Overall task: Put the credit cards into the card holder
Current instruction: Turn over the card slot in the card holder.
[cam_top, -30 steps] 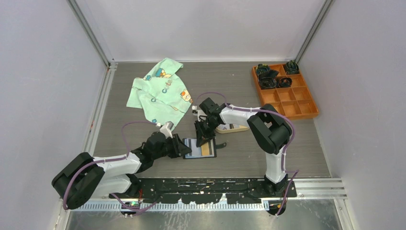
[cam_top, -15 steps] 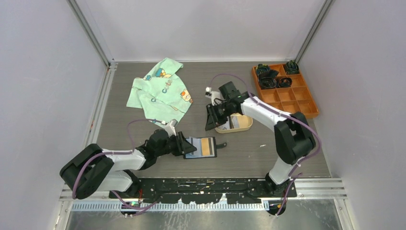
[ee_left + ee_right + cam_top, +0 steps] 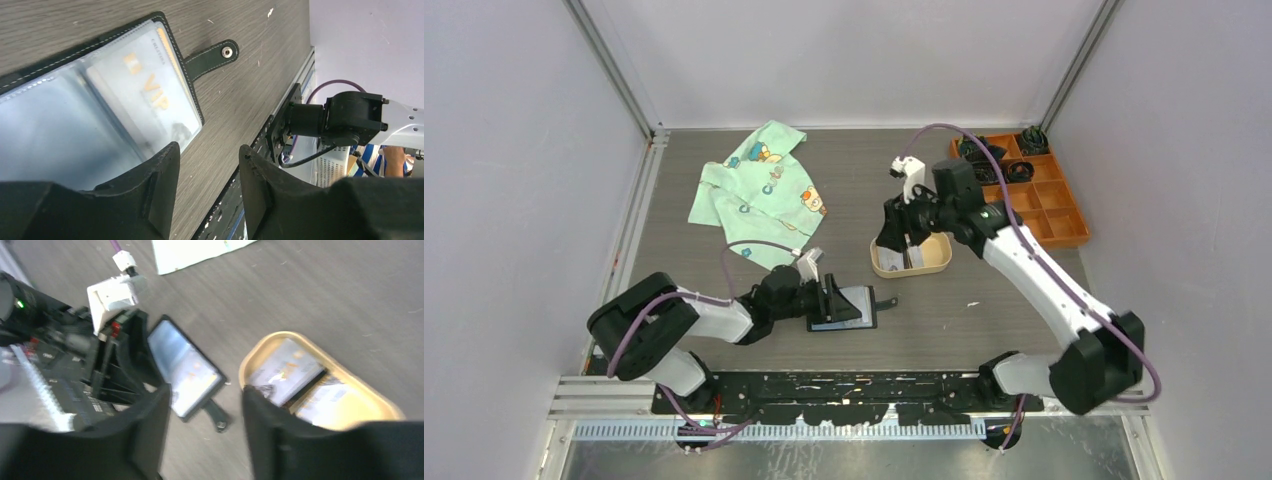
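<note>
The black card holder (image 3: 856,306) lies open on the table, a card marked VIP (image 3: 150,92) inside its clear sleeve and its snap tab (image 3: 212,54) sticking out to the right. My left gripper (image 3: 834,300) is low over the holder's left half. It is open (image 3: 209,167) with only table between the fingers. Two light credit cards (image 3: 287,371) lie in the beige tray (image 3: 930,270). My right gripper (image 3: 894,240) hovers above the tray's left end, open (image 3: 207,410) and empty. The right wrist view also shows the card holder (image 3: 185,365).
A pale green printed cloth (image 3: 759,190) lies at the back left. An orange compartment box (image 3: 1036,226) with black items stands at the back right. Grey walls close the table in on three sides.
My right arm has swung up and back from the card holder to above the tray, its jaws widening. My left gripper has slid right onto the holder and opened further.
</note>
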Controlling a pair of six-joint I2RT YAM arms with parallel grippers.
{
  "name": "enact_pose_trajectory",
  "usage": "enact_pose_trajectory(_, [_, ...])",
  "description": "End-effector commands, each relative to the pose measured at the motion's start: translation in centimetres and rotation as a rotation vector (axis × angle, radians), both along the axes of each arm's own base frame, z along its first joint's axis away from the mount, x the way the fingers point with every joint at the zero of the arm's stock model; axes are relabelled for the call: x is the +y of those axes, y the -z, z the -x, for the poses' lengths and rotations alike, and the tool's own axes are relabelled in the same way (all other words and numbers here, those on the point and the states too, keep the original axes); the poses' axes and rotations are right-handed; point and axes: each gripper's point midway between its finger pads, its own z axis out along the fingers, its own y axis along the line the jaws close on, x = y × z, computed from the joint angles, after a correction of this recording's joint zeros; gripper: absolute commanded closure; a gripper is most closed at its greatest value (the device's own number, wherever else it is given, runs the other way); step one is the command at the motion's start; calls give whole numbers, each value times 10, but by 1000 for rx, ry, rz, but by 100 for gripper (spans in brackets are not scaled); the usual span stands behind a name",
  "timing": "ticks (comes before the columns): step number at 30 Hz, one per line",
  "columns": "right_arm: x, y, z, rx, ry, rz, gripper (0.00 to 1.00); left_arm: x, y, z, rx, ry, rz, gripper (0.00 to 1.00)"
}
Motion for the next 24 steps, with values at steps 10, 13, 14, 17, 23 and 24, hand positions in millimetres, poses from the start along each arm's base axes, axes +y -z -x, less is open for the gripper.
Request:
enact_pose_trajectory(10, [-14, 19, -11, 151, 27, -170, 6, 7, -79, -13, -342, 16, 14, 46])
enact_pose_trajectory(13, [-17, 48, -23, 256, 89, -152, 19, 23, -79, -18, -399, -39, -35, 33])
enact_pose_trajectory(14, [-18, 56, -26, 287, 112, -146, 23, 29, -75, -19, -409, -61, -46, 28])
enact_pose_trajectory(17, [-25, 75, -39, 330, 184, -109, 33, 37, -72, -23, -430, -113, -39, 17])
enact_pose_trajectory(23, [-50, 107, -63, 354, 329, -26, 40, 34, -66, -21, -433, -88, -42, 18])
enact_pose_trajectory(24, [-53, 112, -64, 367, 342, -17, 40, 34, -66, -21, -432, -87, -43, 18])
